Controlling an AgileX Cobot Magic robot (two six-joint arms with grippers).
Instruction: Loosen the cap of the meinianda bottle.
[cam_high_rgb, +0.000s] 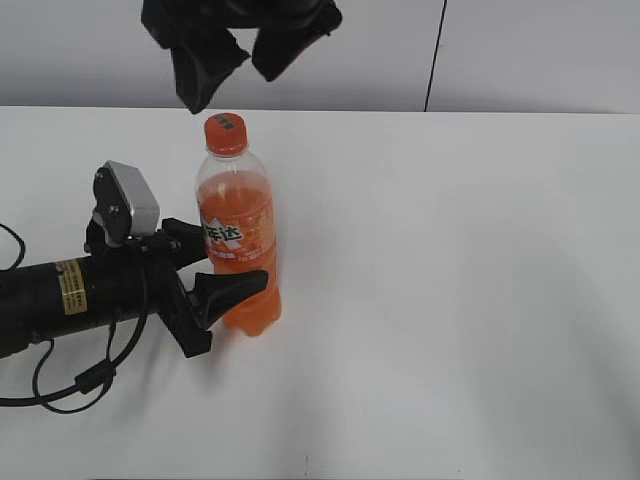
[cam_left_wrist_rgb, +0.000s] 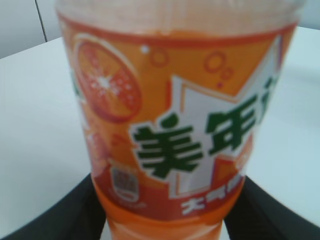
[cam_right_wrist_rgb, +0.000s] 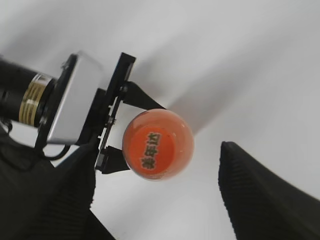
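- Your meinianda bottle (cam_high_rgb: 238, 235) stands upright on the white worktop (cam_high_rgb: 450, 300), left of centre in the exterior view, w/ the cap (cam_high_rgb: 225, 133) on its neck.
- Left pincer (cam_high_rgb: 225, 265) comes in level from the left, fingers on both sides of the bottle's lower body at label height. In the left wrist view the label fills the frame, dark fingers (cam_left_wrist_rgb: 65, 215) hugging both bottom corners; looks clamped on the bottle.
- Right pincer (cam_high_rgb: 240, 50) hangs above the cap, apart from it, jaws spread wide, nothing held.
- Right wrist view looks straight down: cap (cam_right_wrist_rgb: 157, 145) sits between the two ribbed fingers (cam_right_wrist_rgb: 260, 195), clear gap each side.
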